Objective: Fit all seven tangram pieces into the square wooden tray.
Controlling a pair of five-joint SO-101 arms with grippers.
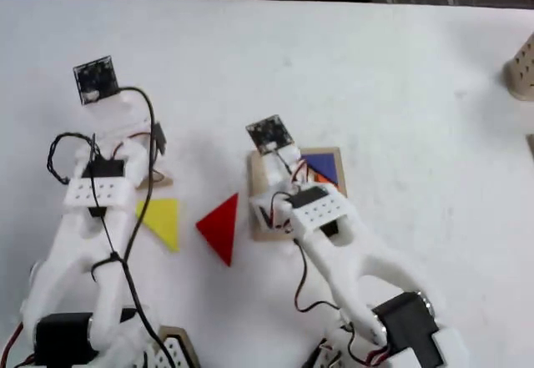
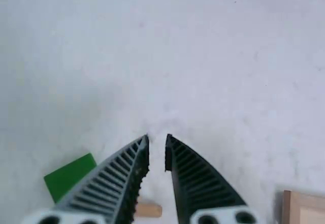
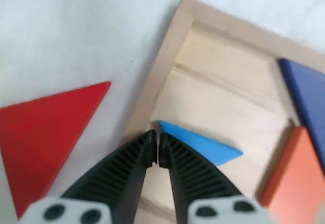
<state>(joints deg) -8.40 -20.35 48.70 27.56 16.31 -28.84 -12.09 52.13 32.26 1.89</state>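
The square wooden tray [image 1: 259, 233] lies under my right arm, with a dark blue piece [image 1: 323, 168] and an orange piece [image 1: 330, 182] at its far right side. In the right wrist view, my right gripper [image 3: 156, 141] is shut. Its tips rest at the corner of a light blue triangle [image 3: 203, 144] lying inside the tray [image 3: 167, 76]. The red triangle [image 1: 220, 226] and the yellow triangle [image 1: 162, 219] lie on the table left of the tray. My left gripper [image 2: 157, 144] hovers over bare table, shut but for a slim gap, holding nothing. A green piece [image 2: 68, 176] lies beside it.
A small tan piece [image 2: 148, 210] lies under the left gripper's fingers, and the tray's corner [image 2: 303, 208] shows nearby. A wooden peg block [image 1: 522, 69] stands at the table's right edge. The far half of the white table is open.
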